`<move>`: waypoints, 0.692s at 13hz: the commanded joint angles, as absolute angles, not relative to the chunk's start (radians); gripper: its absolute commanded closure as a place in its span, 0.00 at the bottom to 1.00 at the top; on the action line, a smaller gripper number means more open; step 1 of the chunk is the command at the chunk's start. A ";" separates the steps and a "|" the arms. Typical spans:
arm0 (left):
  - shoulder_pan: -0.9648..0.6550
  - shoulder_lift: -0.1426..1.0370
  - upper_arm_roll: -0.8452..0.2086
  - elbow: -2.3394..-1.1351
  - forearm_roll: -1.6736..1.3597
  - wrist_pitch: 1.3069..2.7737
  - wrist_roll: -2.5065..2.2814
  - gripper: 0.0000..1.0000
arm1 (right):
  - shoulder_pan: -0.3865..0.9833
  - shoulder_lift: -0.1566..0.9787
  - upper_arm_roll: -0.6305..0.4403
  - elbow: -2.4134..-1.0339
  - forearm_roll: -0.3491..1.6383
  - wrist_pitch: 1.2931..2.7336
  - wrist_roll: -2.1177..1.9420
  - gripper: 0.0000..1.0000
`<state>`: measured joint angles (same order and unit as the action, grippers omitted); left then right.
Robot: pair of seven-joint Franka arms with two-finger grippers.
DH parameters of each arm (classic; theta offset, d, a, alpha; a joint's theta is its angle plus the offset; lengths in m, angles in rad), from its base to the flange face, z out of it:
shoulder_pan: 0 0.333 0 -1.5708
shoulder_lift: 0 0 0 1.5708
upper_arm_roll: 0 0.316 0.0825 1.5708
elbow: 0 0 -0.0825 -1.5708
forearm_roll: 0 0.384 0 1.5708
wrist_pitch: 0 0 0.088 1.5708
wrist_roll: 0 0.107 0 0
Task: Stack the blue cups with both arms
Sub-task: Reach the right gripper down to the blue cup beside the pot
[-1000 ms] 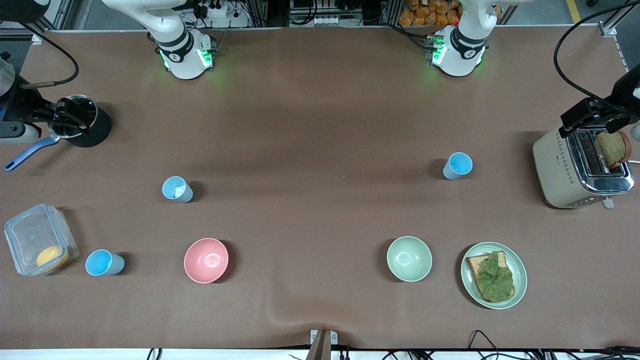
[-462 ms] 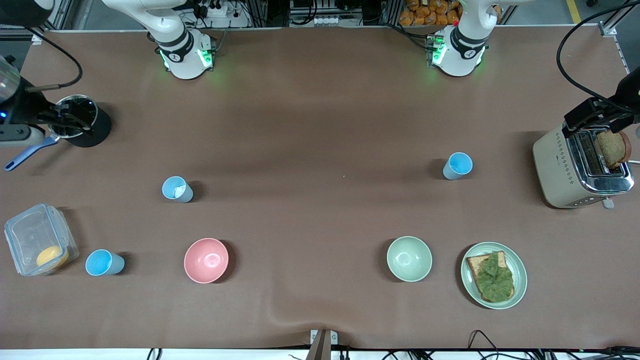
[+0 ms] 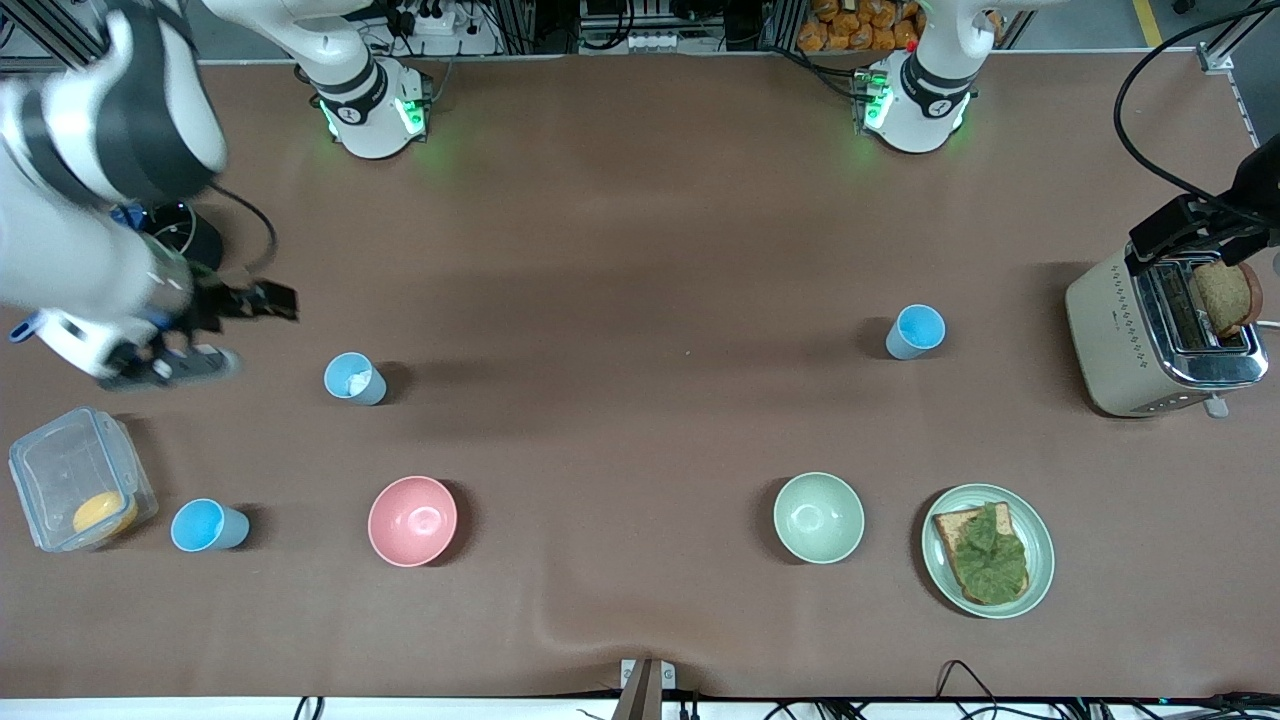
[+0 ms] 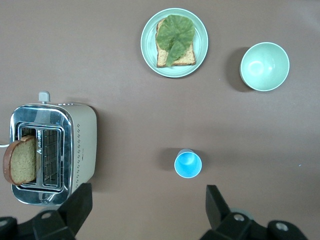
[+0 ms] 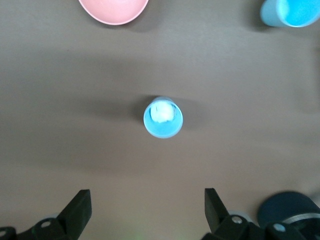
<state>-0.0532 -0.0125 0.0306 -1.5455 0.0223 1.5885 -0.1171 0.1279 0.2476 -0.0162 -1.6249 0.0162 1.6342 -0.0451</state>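
Observation:
Three blue cups stand apart and upright on the brown table. One with a white scrap inside (image 3: 355,378) (image 5: 163,117) is toward the right arm's end. A plain one (image 3: 208,526) (image 5: 292,12) stands nearer the camera, beside a clear box. The third blue cup (image 3: 915,331) (image 4: 188,163) is toward the left arm's end. My right gripper (image 3: 245,332) (image 5: 147,202) hangs open and empty over bare table beside the scrap cup. Over the toaster's edge, my left gripper (image 3: 1190,245) (image 4: 148,200) is open and empty.
A pink bowl (image 3: 412,520) and a pale green bowl (image 3: 818,517) stand nearer the camera. Next to the green bowl is a plate with toast and lettuce (image 3: 988,550). A toaster holding bread (image 3: 1160,335), a black pot (image 3: 185,235) and a clear box (image 3: 80,480) line the table's ends.
My right arm has swung away from the black pot and out over the table toward the scrap cup. The left gripper has barely moved. No cup has shifted.

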 commanded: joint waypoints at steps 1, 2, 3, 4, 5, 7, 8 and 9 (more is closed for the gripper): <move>-0.046 -0.015 0.029 -1.539 0.014 1.591 -0.097 0.00 | 0.112 0.264 -0.018 -1.734 0.028 1.753 -0.086 0.00; -0.048 -0.014 0.029 -1.539 0.014 1.591 -0.098 0.00 | 0.097 0.262 -0.020 -1.809 0.026 1.846 -0.153 0.00; -0.048 -0.014 0.029 -1.539 0.012 1.591 -0.098 0.00 | 0.066 0.262 -0.020 -1.869 0.026 1.930 -0.223 0.00; -0.048 -0.014 0.029 -1.539 0.012 1.591 -0.098 0.00 | 0.034 0.264 -0.020 -1.923 0.026 1.998 -0.276 0.00; -0.048 -0.014 0.029 -1.539 0.014 1.591 -0.098 0.00 | 0.031 0.265 -0.020 -1.974 0.026 2.061 -0.288 0.00; -0.046 -0.015 0.029 -1.539 0.014 1.591 -0.097 0.00 | 0.028 0.293 -0.020 -2.063 0.028 2.201 -0.287 0.00; -0.048 -0.014 0.029 -1.539 0.014 1.591 -0.097 0.00 | 0.028 0.305 -0.018 -2.087 0.029 2.239 -0.285 0.00; -0.048 -0.014 0.029 -1.539 0.012 1.591 -0.098 0.00 | 0.028 0.316 -0.018 -2.092 0.032 2.244 -0.284 0.06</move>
